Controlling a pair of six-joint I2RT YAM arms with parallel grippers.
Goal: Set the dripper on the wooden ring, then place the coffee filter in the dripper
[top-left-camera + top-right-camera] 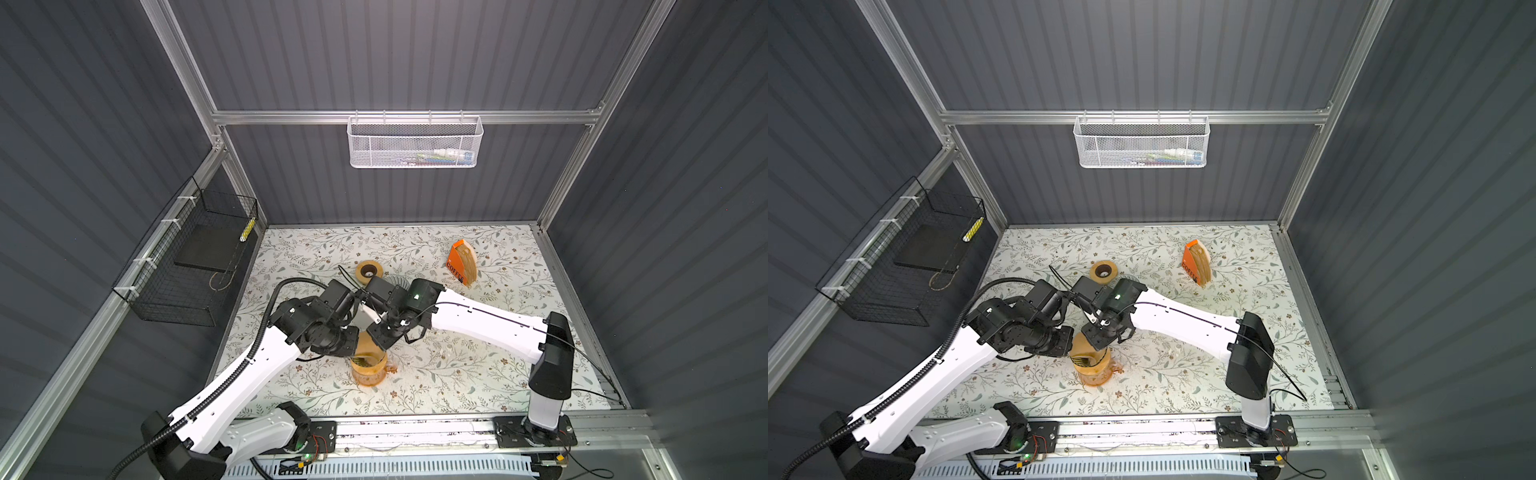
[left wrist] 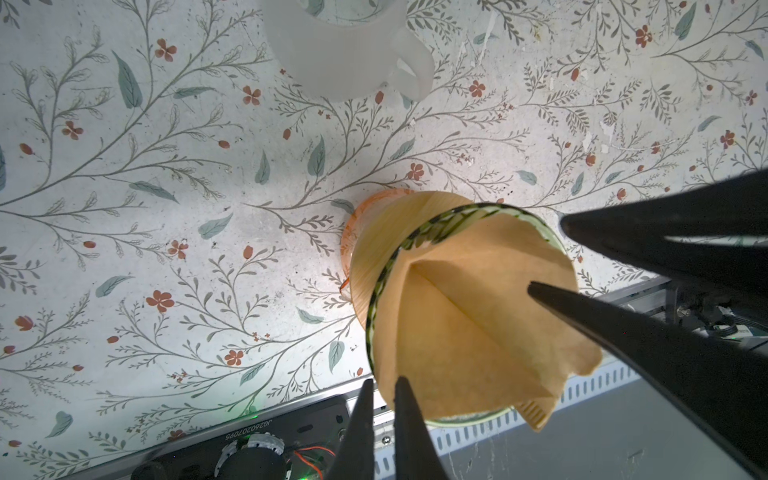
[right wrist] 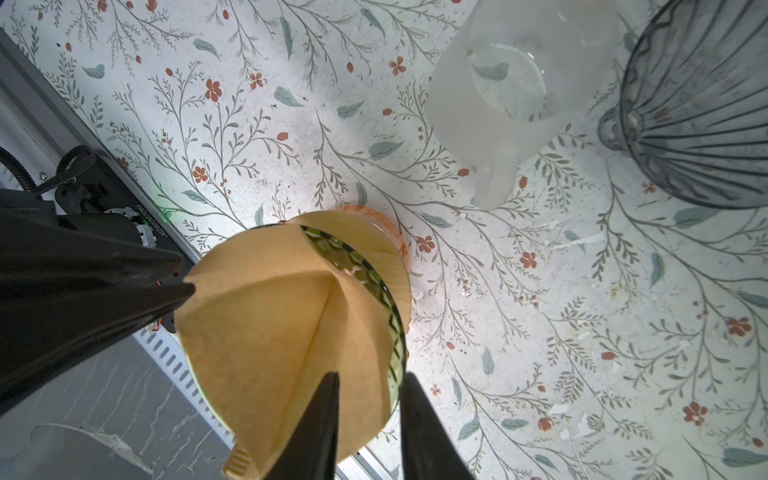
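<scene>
Right wrist view: right tool (image 3: 370, 376) spread, left tool (image 3: 185, 274) pinching filter (image 3: 270, 324); frosted jug (image 3: 498, 104) near.

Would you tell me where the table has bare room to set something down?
Bare cloth: near right, between the amber jug and the right arm's base, and far left, behind the tan ring. The middle is crowded: the left arm and right arm meet over the filter, with the filter box far right.
</scene>
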